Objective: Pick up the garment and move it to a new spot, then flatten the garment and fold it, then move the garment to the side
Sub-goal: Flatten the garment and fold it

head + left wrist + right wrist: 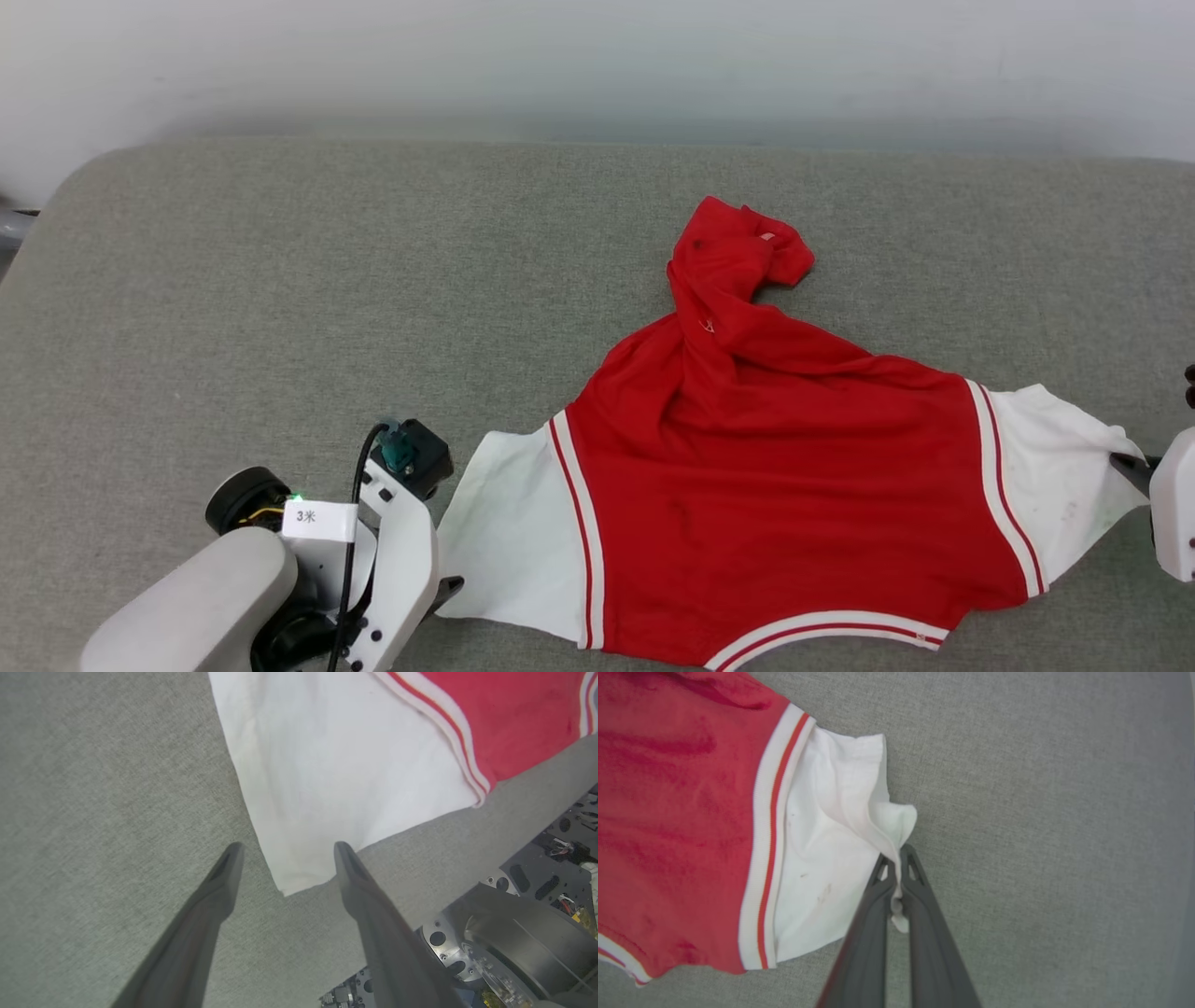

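Grey fabric surface (280, 280) carries the shirt (775, 467), lying right of centre, red body spread, far end bunched and twisted. Right gripper (895, 856) has its fingers pinched on the edge of one white sleeve. Left gripper (288, 847) has its fingers spread, straddling the other sleeve's corner.

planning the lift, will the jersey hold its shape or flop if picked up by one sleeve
Likely floppy: the jersey lies twisted and bunched at its far end. Probably thin and light: the right gripper pinches its sleeve flat.
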`<state>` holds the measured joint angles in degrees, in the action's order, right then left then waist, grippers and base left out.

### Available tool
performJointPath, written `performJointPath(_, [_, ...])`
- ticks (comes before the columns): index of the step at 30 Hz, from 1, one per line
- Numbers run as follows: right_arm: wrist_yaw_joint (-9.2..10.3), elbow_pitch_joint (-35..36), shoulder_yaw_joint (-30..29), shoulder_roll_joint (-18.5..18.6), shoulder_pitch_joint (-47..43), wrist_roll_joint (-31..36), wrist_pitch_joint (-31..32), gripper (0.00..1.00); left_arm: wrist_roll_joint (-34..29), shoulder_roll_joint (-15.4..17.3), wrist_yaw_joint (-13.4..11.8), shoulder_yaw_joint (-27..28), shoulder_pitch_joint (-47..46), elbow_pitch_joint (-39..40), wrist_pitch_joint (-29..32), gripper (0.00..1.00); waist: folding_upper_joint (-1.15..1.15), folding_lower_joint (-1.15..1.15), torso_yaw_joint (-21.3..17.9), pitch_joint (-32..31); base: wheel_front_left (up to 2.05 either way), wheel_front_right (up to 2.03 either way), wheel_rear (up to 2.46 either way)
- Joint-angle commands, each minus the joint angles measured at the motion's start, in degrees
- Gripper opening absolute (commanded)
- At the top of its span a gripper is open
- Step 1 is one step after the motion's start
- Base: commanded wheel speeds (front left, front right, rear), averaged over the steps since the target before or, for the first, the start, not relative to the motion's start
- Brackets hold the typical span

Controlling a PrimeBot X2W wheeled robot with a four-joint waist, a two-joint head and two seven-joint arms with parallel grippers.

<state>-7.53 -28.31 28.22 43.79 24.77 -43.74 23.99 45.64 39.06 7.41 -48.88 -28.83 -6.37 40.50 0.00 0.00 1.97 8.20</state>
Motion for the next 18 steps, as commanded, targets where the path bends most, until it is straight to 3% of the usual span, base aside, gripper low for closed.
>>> performJointPath(1, [0.08,0.21,-0.04,-0.49,0.92,0.38,0.02,0.00,0.14,0.36,0.00,-0.96,-0.80,-0.88,-0.18,1.00,0.00,0.00,-0.40,0.51,0.00,0.00,0.00])
performJointPath(16, [0.08,0.99,0.40,-1.27,2.61,1.12,-0.21,0.00,3.61,-0.96,-0.05,-13.07,-1.81,-9.95,0.27,1.00,0.00,0.00,-1.63,3.50,0.00,0.00,0.00])
performJointPath(17, [0.08,0.96,0.48,-1.30,2.66,1.03,-0.23,0.00,3.79,-0.75,-0.05,-13.99,-1.98,-10.15,0.04,0.59,0.00,0.00,-1.67,3.56,0.00,0.00,0.00])
performJointPath(18, [0.08,0.97,0.58,-1.34,2.76,1.03,-0.29,0.00,4.17,-0.75,-0.04,-14.80,-2.20,-10.36,-0.24,0.09,0.00,0.00,-1.68,3.58,0.00,0.00,0.00])
